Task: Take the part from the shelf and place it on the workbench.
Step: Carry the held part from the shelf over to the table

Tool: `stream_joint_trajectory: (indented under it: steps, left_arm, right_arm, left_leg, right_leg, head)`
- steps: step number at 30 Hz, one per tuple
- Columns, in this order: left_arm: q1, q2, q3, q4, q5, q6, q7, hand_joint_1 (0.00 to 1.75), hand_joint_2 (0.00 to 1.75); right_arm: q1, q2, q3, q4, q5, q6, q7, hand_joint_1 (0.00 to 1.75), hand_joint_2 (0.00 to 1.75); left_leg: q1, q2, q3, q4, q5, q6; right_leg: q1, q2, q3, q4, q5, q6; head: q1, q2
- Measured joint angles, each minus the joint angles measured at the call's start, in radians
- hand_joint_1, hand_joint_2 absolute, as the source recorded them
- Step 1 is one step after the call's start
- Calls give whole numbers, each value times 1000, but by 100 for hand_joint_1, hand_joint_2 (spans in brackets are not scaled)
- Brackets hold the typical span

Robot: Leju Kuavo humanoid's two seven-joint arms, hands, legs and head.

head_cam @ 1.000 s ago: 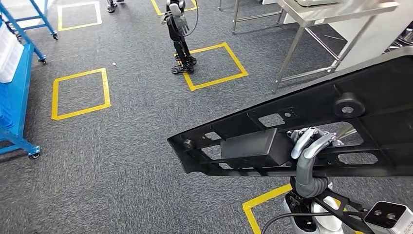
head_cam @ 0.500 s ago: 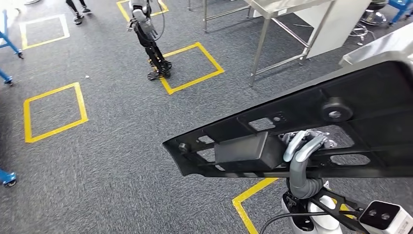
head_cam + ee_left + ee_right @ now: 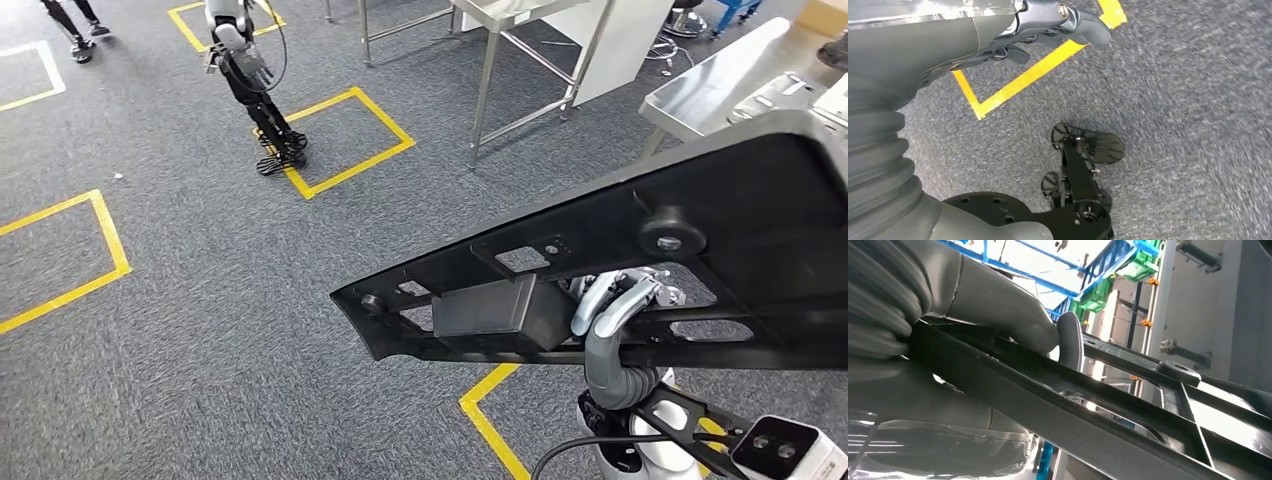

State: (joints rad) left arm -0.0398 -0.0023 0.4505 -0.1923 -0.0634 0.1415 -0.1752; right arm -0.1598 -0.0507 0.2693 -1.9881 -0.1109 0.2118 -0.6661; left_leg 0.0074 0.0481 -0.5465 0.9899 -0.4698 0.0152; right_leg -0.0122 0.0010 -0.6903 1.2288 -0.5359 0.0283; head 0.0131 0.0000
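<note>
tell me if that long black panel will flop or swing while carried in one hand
Probably stiff: the black panel shows ribs and cutouts and holds its line. Likely to swing or tilt, since the right hand grips one lower rail while it juts far left.

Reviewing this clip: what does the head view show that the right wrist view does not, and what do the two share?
Head view alone: grey carpet with yellow tape squares, a steel-legged table, another humanoid robot standing far off. Right wrist view alone: blue shelving with green bins. Both share the long black plastic part, gripped by the right hand.
</note>
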Motion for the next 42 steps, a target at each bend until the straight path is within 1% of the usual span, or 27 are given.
stream_joint_trajectory:
  steps: [2,3,4,6,8,10,12,13,14,15,16,18,20,22,24,26,27,28,29,30,32,34,35,37,39,40,42]
  left_arm:
    - [-2,0,0,0,0,-6,-2,0,175]
    - [-3,0,0,0,0,-8,-3,0,175]
    - [-3,0,0,0,0,-10,-3,0,175]
    - [-3,0,0,0,0,-11,-1,0,175]
    - [-4,0,0,-1,0,-11,1,0,175]
    - [-3,0,0,-1,-2,-11,5,0,175]
    - [2,0,1,-1,-4,-10,9,0,175]
    - [4,0,2,-1,-5,-10,11,0,175]
    - [5,0,2,-1,-6,-10,11,0,175]
    - [6,0,2,-1,-7,-10,11,0,175]
    - [6,0,2,-1,-7,-10,11,0,175]
    - [6,0,4,-1,-7,-8,11,0,175]
    - [4,-1,6,-1,-7,-2,11,0,175]
    - [2,-1,8,-1,-8,5,12,0,175]
    - [1,-1,12,-1,-8,7,11,0,175]
    - [3,-2,18,-1,-6,11,10,0,175]
    - [5,-1,21,-1,-4,19,8,0,175]
    - [6,0,26,-1,-1,31,6,0,175]
    - [7,1,31,-1,3,46,4,0,175]
    - [8,3,38,-2,8,60,2,0,175]
    - [7,9,50,-3,14,77,1,0,175]
    - [7,17,60,-3,17,85,1,0,175]
    - [8,23,65,-4,18,87,1,0,175]
    - [8,37,74,-5,20,89,3,0,175]
    - [10,48,80,-6,20,89,6,0,175]
    - [12,53,83,-6,20,89,7,0,175]
    - [20,61,92,-6,23,90,11,0,175]
  right_arm:
    - [-20,0,0,6,-7,1,5,175,175]
    - [-31,0,0,9,-11,1,6,175,175]
    - [-40,0,1,11,-15,1,8,175,175]
    - [-51,0,1,16,-20,1,10,175,175]
    - [-57,0,3,21,-24,1,13,175,175]
    - [-64,1,9,25,-31,1,15,175,175]
    - [-68,2,15,32,-41,2,17,175,175]
    - [-68,2,17,36,-45,3,17,175,175]
    - [-68,2,20,40,-48,3,18,175,175]
    - [-68,2,22,43,-50,3,18,175,175]
    - [-68,2,24,46,-51,3,18,175,175]
    - [-71,2,27,51,-53,3,18,175,175]
    - [-73,2,31,55,-56,3,18,175,175]
    - [-74,2,33,57,-58,3,17,175,175]
    - [-76,2,33,58,-60,3,17,175,175]
    - [-79,2,34,59,-62,3,17,175,175]
    - [-79,2,35,61,-62,2,17,175,175]
    - [-78,2,35,62,-63,2,17,175,175]
    - [-77,2,35,64,-63,2,17,175,175]
    - [-76,2,35,65,-63,1,17,175,175]
    - [-76,2,35,65,-64,1,17,175,175]
    - [-77,2,35,65,-64,1,17,175,175]
    - [-77,2,35,65,-64,1,17,175,175]
    - [-74,1,33,65,-64,1,14,175,175]
    - [-71,-2,30,66,-64,0,7,175,175]
    - [-69,-3,30,66,-65,0,3,175,175]
    - [-62,-6,29,68,-66,1,-4,175,175]
  left_leg:
    - [-3,16,4,1,-3,-5]
    - [-6,23,5,2,-5,-9]
    - [-7,30,6,2,-7,-14]
    - [-9,46,8,1,-9,-24]
    - [-5,30,4,19,-25,-35]
    - [0,-15,-38,112,-80,-43]
    - [3,-38,-104,250,-137,-48]
    - [3,-40,-127,292,-145,-49]
    - [4,-41,-131,294,-131,-50]
    - [6,-43,-118,257,-101,-50]
    - [9,-52,-89,189,-60,-50]
    - [14,-87,-35,63,-10,-48]
    - [13,-104,-18,24,-6,-41]
    - [12,-88,-17,20,-1,-27]
    - [13,-69,-15,11,4,-12]
    - [11,-49,-14,8,6,-5]
    - [9,-39,-14,8,5,-3]
    - [7,-28,-15,8,5,-2]
    - [6,-17,-14,8,4,-2]
    - [5,-7,-13,8,3,-2]
    - [3,9,-9,8,0,-5]
    - [-1,23,-5,9,-4,-14]
    - [-2,30,-4,9,-5,-19]
    - [-2,42,0,7,-7,-31]
    - [0,19,-7,32,-30,-42]
    - [2,-2,-24,72,-55,-46]
    - [4,-34,-85,207,-120,-51]
  right_leg:
    - [6,-37,78,-148,59,-9]
    - [10,-52,103,-199,74,-15]
    - [15,-60,113,-223,78,-20]
    - [17,-45,111,-230,79,-30]
    - [12,-28,115,-238,84,-40]
    - [7,-11,118,-244,89,-48]
    - [7,9,117,-243,89,-51]
    - [8,21,117,-241,89,-51]
    - [7,32,117,-239,89,-50]
    - [7,44,117,-236,87,-49]
    - [6,55,117,-233,85,-46]
    - [7,75,112,-224,81,-37]
    - [7,92,104,-220,82,-25]
    - [3,102,100,-221,85,-13]
    - [3,68,84,-187,61,-3]
    - [3,20,31,-75,1,4]
    - [2,12,-2,-5,-29,6]
    - [0,9,-27,47,-45,8]
    - [-1,7,-37,66,-42,8]
    - [-1,4,-22,38,-20,7]
    - [4,-24,51,-103,43,-4]
    - [14,-53,105,-209,75,-18]
    - [18,-57,111,-226,76,-23]
    - [18,-37,110,-229,80,-33]
    - [11,-20,115,-239,87,-43]
    - [8,-12,117,-243,90,-48]
    - [9,7,117,-243,92,-53]
  head:
    - [0,0]
    - [0,0]
    - [-1,0]
    - [-1,0]
    - [-2,0]
    - [-4,0]
    - [-5,0]
    - [-5,0]
    - [-5,0]
    - [-5,0]
    - [-5,0]
    - [-4,0]
    - [-4,0]
    - [-4,0]
    - [-1,0]
    - [3,0]
    - [3,0]
    - [3,0]
    - [3,0]
    - [3,0]
    - [3,0]
    - [2,0]
    - [1,0]
    - [1,0]
    - [0,0]
    - [-2,0]
    - [-5,0]
